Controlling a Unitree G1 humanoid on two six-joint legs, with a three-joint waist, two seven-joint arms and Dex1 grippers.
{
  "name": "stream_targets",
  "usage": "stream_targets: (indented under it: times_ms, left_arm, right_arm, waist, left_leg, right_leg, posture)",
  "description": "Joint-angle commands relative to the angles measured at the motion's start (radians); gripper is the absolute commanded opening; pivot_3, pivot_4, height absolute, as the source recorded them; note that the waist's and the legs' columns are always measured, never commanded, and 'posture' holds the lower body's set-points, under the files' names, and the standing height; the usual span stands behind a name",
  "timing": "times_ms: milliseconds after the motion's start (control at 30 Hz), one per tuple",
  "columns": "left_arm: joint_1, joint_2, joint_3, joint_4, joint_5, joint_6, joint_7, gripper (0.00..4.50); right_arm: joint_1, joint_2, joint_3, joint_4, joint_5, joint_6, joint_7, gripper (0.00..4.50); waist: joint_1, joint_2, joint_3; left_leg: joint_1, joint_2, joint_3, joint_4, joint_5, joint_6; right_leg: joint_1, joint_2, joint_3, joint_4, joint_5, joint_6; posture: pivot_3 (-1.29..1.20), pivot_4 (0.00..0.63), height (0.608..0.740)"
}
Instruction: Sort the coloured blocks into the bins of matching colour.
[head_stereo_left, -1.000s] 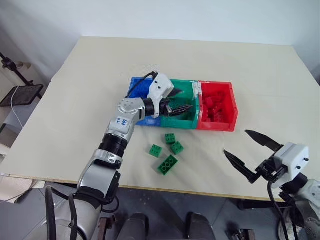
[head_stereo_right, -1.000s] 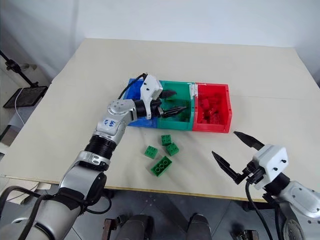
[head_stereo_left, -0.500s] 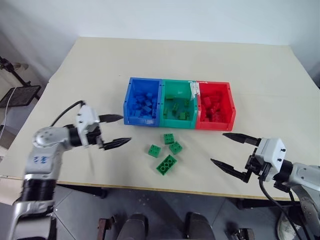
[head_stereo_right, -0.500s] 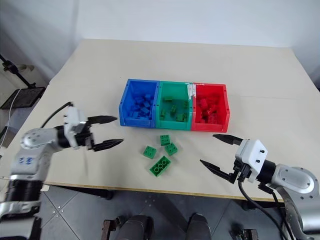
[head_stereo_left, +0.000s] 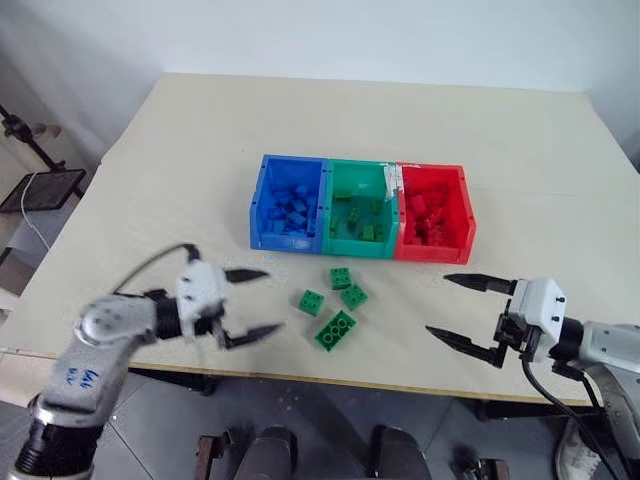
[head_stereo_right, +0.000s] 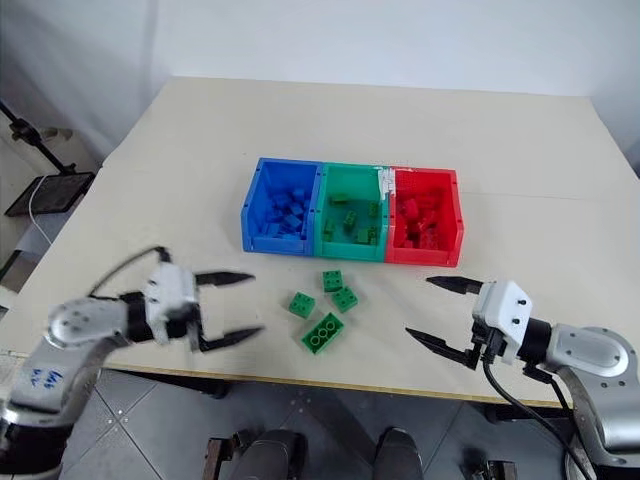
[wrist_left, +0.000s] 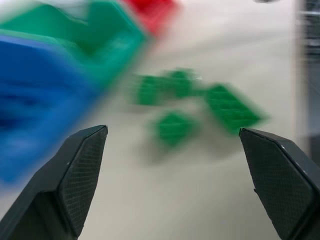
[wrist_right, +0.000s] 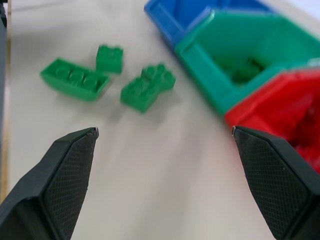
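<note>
Three square green blocks (head_stereo_left: 340, 278) (head_stereo_left: 352, 296) (head_stereo_left: 310, 301) and a longer one (head_stereo_left: 335, 330) lie loose on the table in front of the bins. The blue bin (head_stereo_left: 285, 241), green bin (head_stereo_left: 360, 248) and red bin (head_stereo_left: 435, 253) stand joined in a row, each holding bricks of its own colour. My left gripper (head_stereo_left: 276, 300) hovers open and empty just left of the loose blocks. On their right, my right gripper (head_stereo_left: 436, 304) is also open and empty. The right wrist view has the long block (wrist_right: 75, 80) ahead beyond the left-hand finger.
The table's front edge (head_stereo_left: 330, 380) runs close below both grippers. A black stand and tray (head_stereo_left: 40, 185) sit off the table's left side. Bare tabletop surrounds the bins at the back and on both sides.
My left arm drew back from over the green bin to the table's front left, fingers still open. The right gripper turned leftward toward the loose blocks, staying about where it was.
</note>
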Motion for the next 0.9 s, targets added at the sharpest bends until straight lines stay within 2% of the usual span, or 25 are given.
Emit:
stream_targets:
  times_ms: [33, 100, 167, 300, 667, 767, 900]
  left_arm:
    - [-0.077, -0.022, -0.103, -0.114, -0.012, 0.239, 0.108, 4.49]
    - [-0.158, -0.049, -0.191, -0.125, -0.002, 0.369, 0.152, 4.49]
    - [-0.244, -0.074, -0.252, -0.074, 0.047, 0.425, 0.191, 4.49]
    - [-0.348, -0.095, -0.348, -0.020, 0.060, 0.516, 0.186, 4.49]
    - [-0.534, -0.098, -0.564, 0.060, 0.116, 0.633, 0.135, 4.49]
    - [-0.560, -0.087, -0.589, 0.068, 0.127, 0.635, 0.115, 3.85]
    - [-0.564, -0.090, -0.578, 0.081, 0.138, 0.611, 0.114, 2.56]
  right_arm:
    - [0.048, -0.012, -0.062, -0.038, 0.013, -0.008, -0.005, 4.50]
    - [0.090, -0.011, -0.085, -0.061, 0.017, -0.003, -0.007, 4.50]
    - [0.125, -0.007, -0.102, -0.086, 0.018, 0.002, -0.016, 4.50]
    - [0.160, -0.001, -0.113, -0.131, 0.026, 0.020, -0.038, 4.50]
    - [0.213, 0.003, -0.144, -0.211, 0.035, 0.050, -0.081, 4.50]
    - [0.209, 0.006, -0.143, -0.211, 0.033, 0.045, -0.092, 4.50]
    - [0.189, 0.004, -0.131, -0.203, 0.029, 0.043, -0.100, 4.50]
  waist:
    - [0.002, 0.000, 0.000]
    - [0.008, 0.000, 0.000]
    - [0.007, 0.000, 0.000]
    - [-0.002, 0.000, 0.000]
    - [0.006, 0.000, 0.000]
    - [0.004, 0.000, 0.000]
    - [0.004, 0.000, 0.000]
  left_leg:
    - [0.000, 0.000, 0.000, 0.000, 0.000, 0.000]
    - [0.000, 0.000, 0.000, 0.002, 0.000, 0.000]
    - [0.000, -0.001, 0.000, 0.003, 0.000, 0.000]
    - [0.000, 0.000, 0.000, 0.001, 0.000, 0.000]
    - [0.000, 0.000, 0.001, 0.001, 0.000, 0.000]
    - [0.000, 0.000, 0.001, 0.001, 0.000, 0.000]
    - [0.000, 0.000, 0.001, 0.001, 0.000, 0.000]
  right_leg:
    - [0.000, 0.000, 0.000, 0.000, 0.000, 0.000]
    - [0.001, 0.000, 0.000, 0.000, 0.000, 0.000]
    - [0.002, 0.000, 0.000, 0.000, 0.000, 0.000]
    - [0.001, 0.000, 0.001, 0.000, 0.000, 0.000]
    - [0.001, 0.000, 0.001, -0.002, 0.000, 0.000]
    - [0.001, 0.001, 0.001, -0.002, 0.000, 0.000]
    - [0.001, 0.001, 0.001, -0.002, 0.000, 0.000]
  posture:
    - [0.00, 0.150, 0.740]
    - [0.00, 0.150, 0.740]
    - [0.00, 0.150, 0.740]
    - [0.00, 0.150, 0.740]
    - [0.00, 0.150, 0.740]
    - [0.00, 0.150, 0.740]
    - [0.00, 0.150, 0.740]
